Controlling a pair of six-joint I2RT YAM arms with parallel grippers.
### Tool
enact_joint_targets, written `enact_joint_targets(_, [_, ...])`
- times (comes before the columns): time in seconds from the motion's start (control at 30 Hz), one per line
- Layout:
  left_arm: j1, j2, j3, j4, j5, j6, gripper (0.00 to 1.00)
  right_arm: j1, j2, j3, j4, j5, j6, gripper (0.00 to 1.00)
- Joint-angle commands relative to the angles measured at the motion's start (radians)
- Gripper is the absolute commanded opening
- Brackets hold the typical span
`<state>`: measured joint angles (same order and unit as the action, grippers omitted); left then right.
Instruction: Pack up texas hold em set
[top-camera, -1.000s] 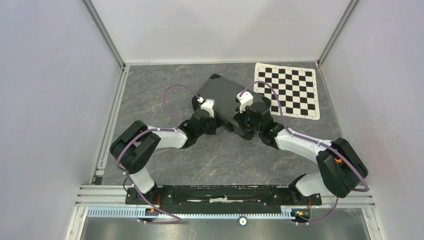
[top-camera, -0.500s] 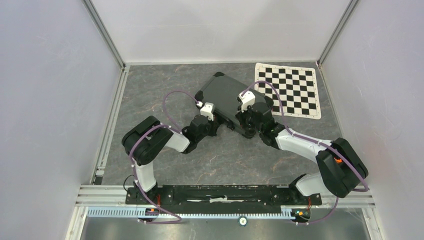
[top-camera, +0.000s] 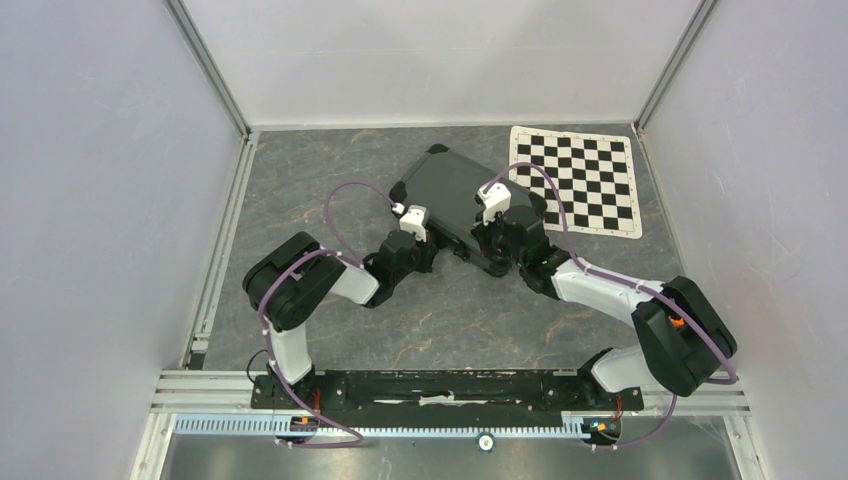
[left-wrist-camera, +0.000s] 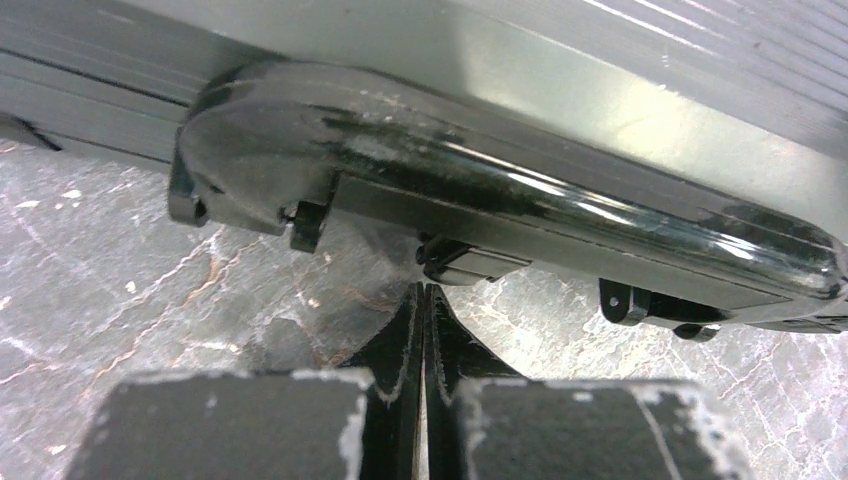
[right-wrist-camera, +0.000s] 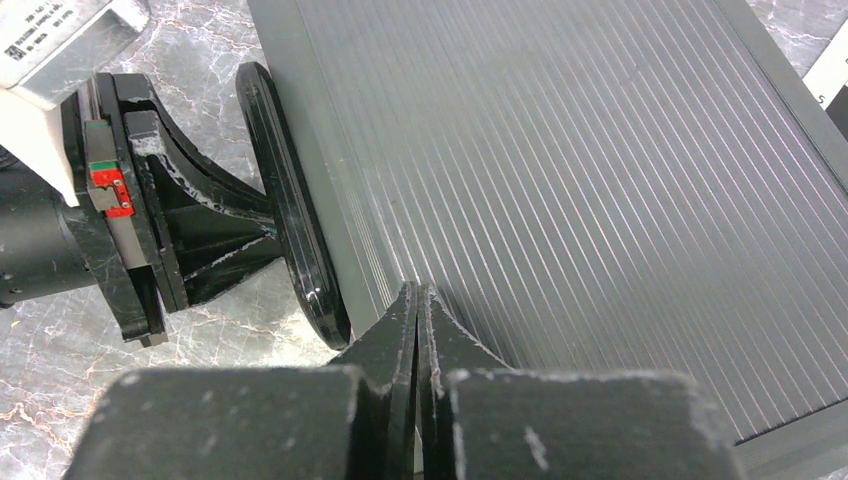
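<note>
Counting first: you have one case (top-camera: 445, 190), two grippers, one chequered mat (top-camera: 580, 180), and something orange partly in view behind the right arm.

The case lies flat and closed on the grey marbled table (top-camera: 400, 320), past the middle, turned diagonally. Its far right corner is just beside the mat's left edge. The right arm hides whether they touch.

The lid is dark grey to black and rectangular with rounded corners. Fine parallel grooves run across it. One long glossy black handle (left-wrist-camera: 500, 190) runs along the near-left side, scuffed, with small black fittings under it, one of them a latch (left-wrist-camera: 470, 262).

The left gripper (left-wrist-camera: 424, 295) sits low at that handle side. Its fingers are pressed together with nothing between them, and the tips are just under the latch. In the right wrist view the tips look pressed against the handle's side.

The right gripper (right-wrist-camera: 418, 295) is over the lid's near edge, beside the handle's end. Its fingers are also fully together and hold nothing. The tips are down at the grooved surface, but you can't tell whether they make contact.

Both grippers are close together at the case's near end, left on the side and right on top.

Each arm carries one purple cable, two in all.
</note>
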<state>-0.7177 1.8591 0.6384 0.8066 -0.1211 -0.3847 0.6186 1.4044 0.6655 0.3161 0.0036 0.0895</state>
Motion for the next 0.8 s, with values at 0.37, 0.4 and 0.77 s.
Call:
enact_joint_targets(0.37, [0.006,-0.516,-0.102,-0.399,-0.081,-0.065,0.06,0.032,-0.214,-0.014,-0.281,0.051,-0.014,0.0])
enact_joint_targets(0.4, [0.006,-0.565,-0.108,-0.441,-0.095,-0.068,0.09,0.032,-0.252,-0.024,-0.265,0.077,-0.011,0.0])
enact_joint_targets(0.77, [0.006,-1.155,-0.297,-0.707,-0.407,0.001,1.0,0.032,-0.774,-0.418,-0.061,0.6,0.094,0.88])
